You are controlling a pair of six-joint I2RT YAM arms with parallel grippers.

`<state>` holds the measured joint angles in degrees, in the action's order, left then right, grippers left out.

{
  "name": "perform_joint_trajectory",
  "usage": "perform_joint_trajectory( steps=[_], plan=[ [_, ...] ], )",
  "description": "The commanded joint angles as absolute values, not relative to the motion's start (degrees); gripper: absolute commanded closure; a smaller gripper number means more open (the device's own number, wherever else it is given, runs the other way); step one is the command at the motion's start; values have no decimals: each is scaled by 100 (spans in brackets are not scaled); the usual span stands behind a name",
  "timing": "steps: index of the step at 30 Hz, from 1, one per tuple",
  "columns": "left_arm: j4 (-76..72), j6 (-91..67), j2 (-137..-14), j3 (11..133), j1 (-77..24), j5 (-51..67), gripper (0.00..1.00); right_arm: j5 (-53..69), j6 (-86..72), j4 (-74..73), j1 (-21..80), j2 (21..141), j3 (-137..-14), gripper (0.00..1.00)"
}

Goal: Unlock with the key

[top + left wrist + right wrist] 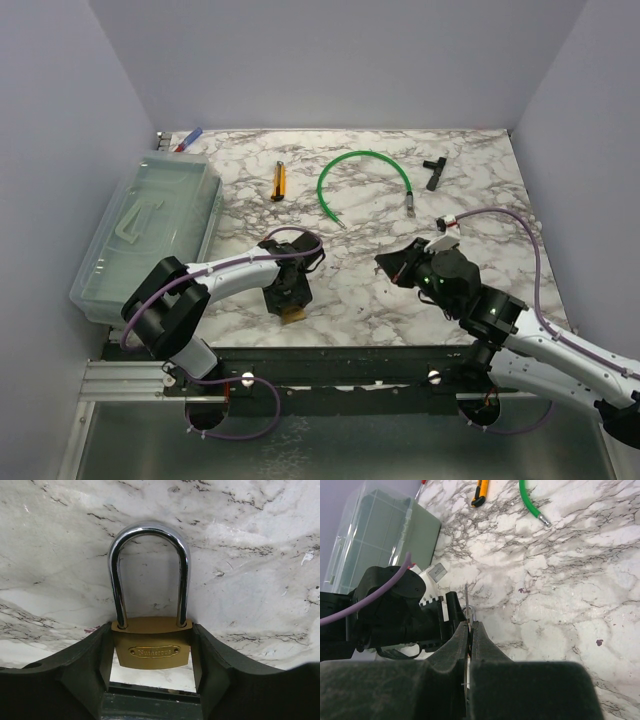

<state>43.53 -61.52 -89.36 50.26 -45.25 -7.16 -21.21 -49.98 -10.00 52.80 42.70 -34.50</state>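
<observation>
Right claw (469, 626) pinches the key (466, 599) mid-bench, beside the left claw (151, 630), which clamps the padlock (151, 650) near the front edge. Green cable (360, 178) and yellow knife (279, 181) lie behind.

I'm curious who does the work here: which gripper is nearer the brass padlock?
Left. The left gripper straddles the padlock, one finger on either side of its body; the right gripper hangs off to the right, pinching the key.

The padlock (152, 650) pairs matt brass with a glossy chromed shackle (149, 530) on a smooth marble-patterned table (250, 555).
</observation>
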Motion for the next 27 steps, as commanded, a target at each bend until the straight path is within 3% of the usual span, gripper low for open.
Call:
perform_joint_trajectory(
  steps=[1, 2, 27],
  plan=[
    [3657, -6229, -9064, 4937, -4603, -431, 97, -2353, -5079, -1162, 5300, 4117, -3384, 99],
    [3621, -6216, -9023, 4947, -4598, -411, 100, -2354, -5084, -1179, 5300, 4099, -3382, 99],
    [3499, -5934, -7964, 5501, -4516, -8, 100, -2043, -5230, -1318, 5300, 4389, -3652, 99]
  ],
)
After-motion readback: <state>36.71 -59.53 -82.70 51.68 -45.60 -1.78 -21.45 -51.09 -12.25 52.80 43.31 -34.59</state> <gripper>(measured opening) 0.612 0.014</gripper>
